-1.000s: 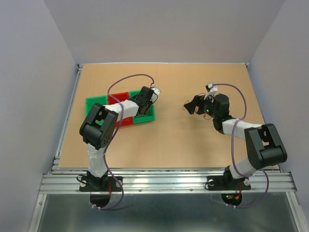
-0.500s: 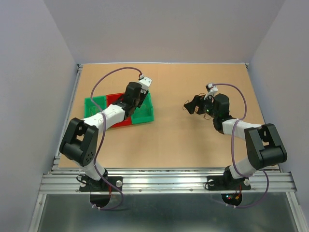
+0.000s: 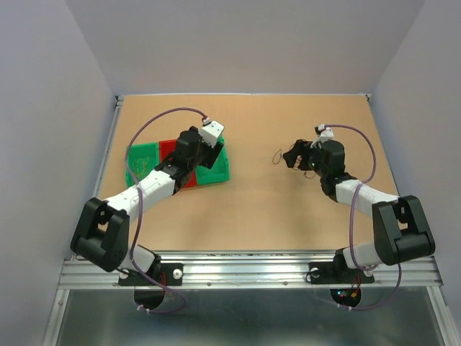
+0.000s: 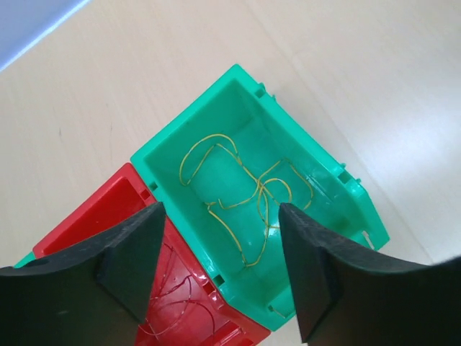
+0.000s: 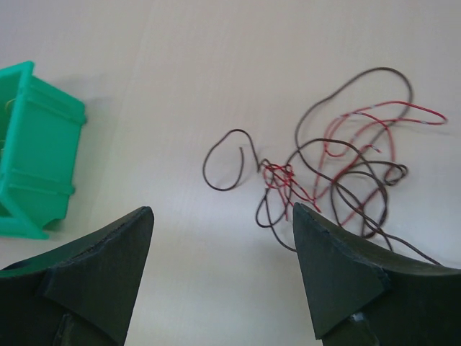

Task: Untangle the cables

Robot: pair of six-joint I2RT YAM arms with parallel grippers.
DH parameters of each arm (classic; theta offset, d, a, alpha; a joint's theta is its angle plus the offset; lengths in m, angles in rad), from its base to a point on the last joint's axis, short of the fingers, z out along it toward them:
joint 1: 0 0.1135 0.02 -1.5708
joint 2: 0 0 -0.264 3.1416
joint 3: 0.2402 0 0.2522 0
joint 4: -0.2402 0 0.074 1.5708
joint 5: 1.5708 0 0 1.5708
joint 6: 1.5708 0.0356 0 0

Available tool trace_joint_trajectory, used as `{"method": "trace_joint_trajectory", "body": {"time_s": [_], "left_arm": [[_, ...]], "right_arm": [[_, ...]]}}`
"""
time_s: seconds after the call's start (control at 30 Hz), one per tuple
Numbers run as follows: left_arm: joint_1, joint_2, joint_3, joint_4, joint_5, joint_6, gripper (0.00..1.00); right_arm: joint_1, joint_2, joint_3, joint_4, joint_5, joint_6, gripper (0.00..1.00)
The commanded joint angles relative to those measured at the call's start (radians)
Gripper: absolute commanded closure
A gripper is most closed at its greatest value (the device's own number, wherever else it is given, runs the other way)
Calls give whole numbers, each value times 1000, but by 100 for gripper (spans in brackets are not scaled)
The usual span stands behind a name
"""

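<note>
The left tool hangs directly above the green bin, its black fingers spread wide with nothing between them. Below it, a thin yellow cable lies in loose curls on the floor of the green bin. A red bin touches the green bin's left side, and thin red cables lie inside it. Well to the right of the green bin, the right tool hovers low over the worktop, its fingers also wide apart and gripping nothing. Just past its fingertips, well apart from the green bin, a tangle of dark and red cables rests on the worktop, with one dark strand curling out toward the green bin.
</note>
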Motion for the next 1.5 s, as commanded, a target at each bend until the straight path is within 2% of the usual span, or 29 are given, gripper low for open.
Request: {"method": "trace_joint_trajectory", "body": {"time_s": [0.0,0.13,0.23,0.4,0.43,0.57,0.73,0.77,0.87,0.93,1.2,1.33,1.47], "left_arm": [[-5,-111,-40,124,59,18,21],[-5,-172,-95,178,68,21,14],[-5,-212,-118,199,67,22,13],[-5,-258,-160,247,70,27,13],[-5,-258,-161,250,71,29,13],[-4,-244,-158,250,64,30,13],[-4,-252,-166,253,75,32,13],[-5,-256,-169,256,111,32,13],[-5,-284,-183,276,157,26,13],[-5,-296,-183,291,192,13,13],[-33,-206,-121,366,360,-40,13],[-60,-131,-66,380,421,-71,13],[-60,-128,-63,437,469,-131,13]], "right_arm": [[4,-63,45,-151,253,22,18],[4,-54,52,-154,295,38,21],[4,-25,65,-153,298,50,24],[3,36,79,-65,208,57,33],[4,65,85,-44,200,61,38],[4,153,125,-18,163,67,50],[4,178,148,-7,71,59,96],[3,164,140,2,40,62,100],[32,89,111,27,-131,54,100],[76,26,102,16,-164,36,99],[199,-213,39,-13,-216,7,99],[202,-279,4,-13,-231,8,99],[202,-338,-23,-16,-232,4,99]]}}
